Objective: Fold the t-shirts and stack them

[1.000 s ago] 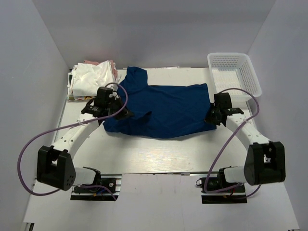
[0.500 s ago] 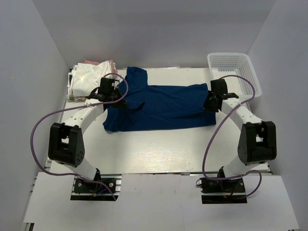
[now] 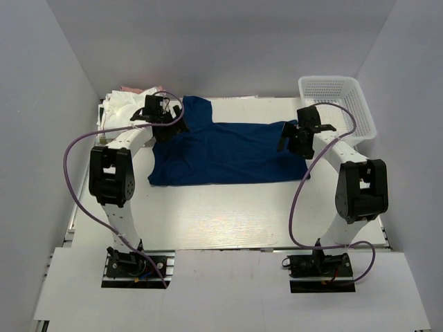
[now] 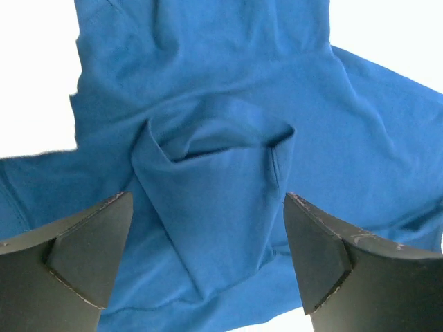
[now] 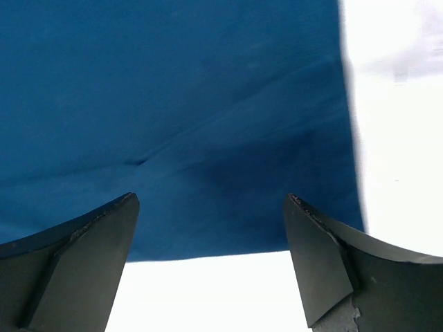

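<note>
One soft navy t-shirt [image 3: 228,152]: creased cloth, roughly rectangular, flat.

High rear view, close downward wrist views, sharing t-shirt [image 3: 228,153].

The spread t-shirt [image 3: 228,152] lay flat across the far half of the bench [image 3: 228,214], midway between its side edges. A pile of t-shirts [image 3: 121,111] sat in the far left corner, just beside the shirt's left end. The basket [image 3: 360,111] stood in the far right corner. The left gripper [image 4: 208,197] hung over the shirt's left end and the right gripper [image 5: 211,197] over its right end.
</note>
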Robot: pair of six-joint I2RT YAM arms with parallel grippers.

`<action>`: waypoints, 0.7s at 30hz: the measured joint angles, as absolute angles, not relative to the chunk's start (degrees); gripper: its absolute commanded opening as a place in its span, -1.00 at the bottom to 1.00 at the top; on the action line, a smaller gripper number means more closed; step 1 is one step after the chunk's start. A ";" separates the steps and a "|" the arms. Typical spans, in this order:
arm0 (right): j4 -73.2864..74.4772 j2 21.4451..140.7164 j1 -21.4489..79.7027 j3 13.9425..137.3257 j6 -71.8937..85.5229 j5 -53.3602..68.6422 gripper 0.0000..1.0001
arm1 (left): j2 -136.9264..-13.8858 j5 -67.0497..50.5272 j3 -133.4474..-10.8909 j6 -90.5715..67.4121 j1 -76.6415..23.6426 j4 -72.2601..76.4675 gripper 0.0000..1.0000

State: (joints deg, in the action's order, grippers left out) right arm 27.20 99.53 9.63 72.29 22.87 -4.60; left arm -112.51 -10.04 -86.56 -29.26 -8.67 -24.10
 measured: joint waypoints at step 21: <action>17.96 98.37 13.15 58.43 22.31 2.72 0.81 | -99.77 -16.69 -55.81 -31.57 -9.78 -11.42 0.99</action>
